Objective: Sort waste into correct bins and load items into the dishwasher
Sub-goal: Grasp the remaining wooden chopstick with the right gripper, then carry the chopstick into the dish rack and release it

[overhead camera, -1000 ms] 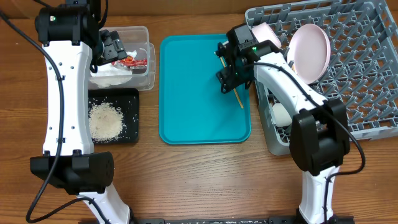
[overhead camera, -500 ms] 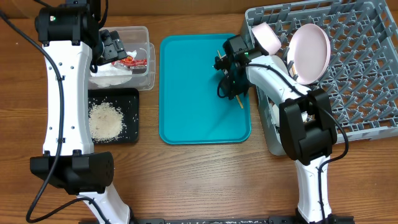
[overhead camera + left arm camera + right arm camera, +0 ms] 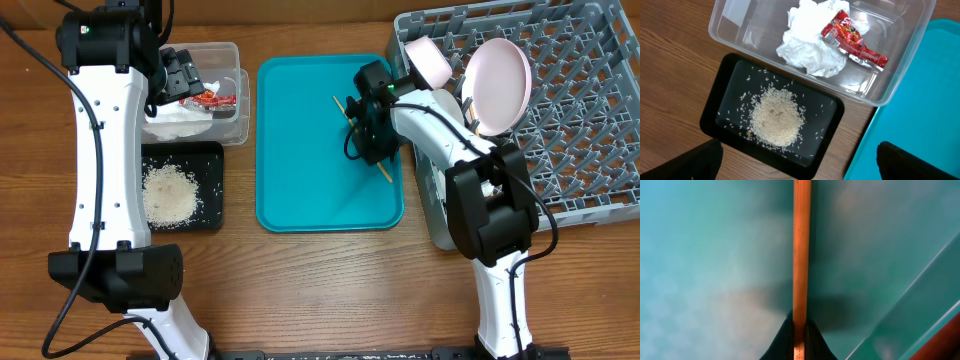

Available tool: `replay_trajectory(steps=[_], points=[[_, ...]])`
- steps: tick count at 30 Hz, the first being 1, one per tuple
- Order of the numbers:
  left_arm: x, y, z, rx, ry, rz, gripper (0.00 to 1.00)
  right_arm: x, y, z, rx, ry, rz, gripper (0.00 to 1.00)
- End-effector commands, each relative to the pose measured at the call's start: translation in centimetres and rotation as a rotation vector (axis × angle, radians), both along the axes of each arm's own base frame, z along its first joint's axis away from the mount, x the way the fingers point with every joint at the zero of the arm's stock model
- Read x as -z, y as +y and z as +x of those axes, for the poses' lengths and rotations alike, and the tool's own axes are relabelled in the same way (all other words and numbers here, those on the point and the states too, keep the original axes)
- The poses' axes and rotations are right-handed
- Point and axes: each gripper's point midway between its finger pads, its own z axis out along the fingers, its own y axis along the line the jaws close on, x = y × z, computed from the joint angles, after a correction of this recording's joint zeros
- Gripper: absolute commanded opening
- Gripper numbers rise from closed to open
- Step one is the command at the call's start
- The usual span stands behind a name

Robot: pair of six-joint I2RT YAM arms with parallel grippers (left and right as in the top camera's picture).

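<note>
- While the right gripper (image 3: 800, 331) is clamping the chopsticks (image 3: 801, 255), they are looking light, stiff and slippery.
- Gripping near mid-length is looking safest against tipping.

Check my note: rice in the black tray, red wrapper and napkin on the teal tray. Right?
No. The left wrist view shows the red wrapper and napkin in the clear tub, not on the teal tray. The rice is in the black tray.

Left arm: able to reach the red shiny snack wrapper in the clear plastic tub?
Probably yes: the red shiny snack wrapper lies uncovered on the white napkin in the open clear plastic tub; left gripper hangs above, jaws open.
</note>
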Motion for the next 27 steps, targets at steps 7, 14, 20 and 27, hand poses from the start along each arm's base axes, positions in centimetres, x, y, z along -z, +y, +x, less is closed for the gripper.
replay_trajectory(steps=[7, 14, 20, 27], points=[[0.1, 0.2, 0.2, -0.011, -0.001, -0.003, 1.0, -14.5, 3.2, 0.6, 0.048, -0.116, 0.177, 0.04], [0.1, 0.2, 0.2, -0.011, -0.001, -0.003, 1.0, -25.2, -2.0, -0.2, 0.183, -0.299, 0.153, 0.04], [0.1, 0.2, 0.2, -0.011, -0.001, -0.003, 1.0, -25.9, -11.4, -1.4, 0.398, -0.296, -0.056, 0.04], [0.1, 0.2, 0.2, -0.011, -0.001, -0.003, 1.0, -21.8, -17.7, -2.0, 0.506, -0.191, -0.204, 0.04]])
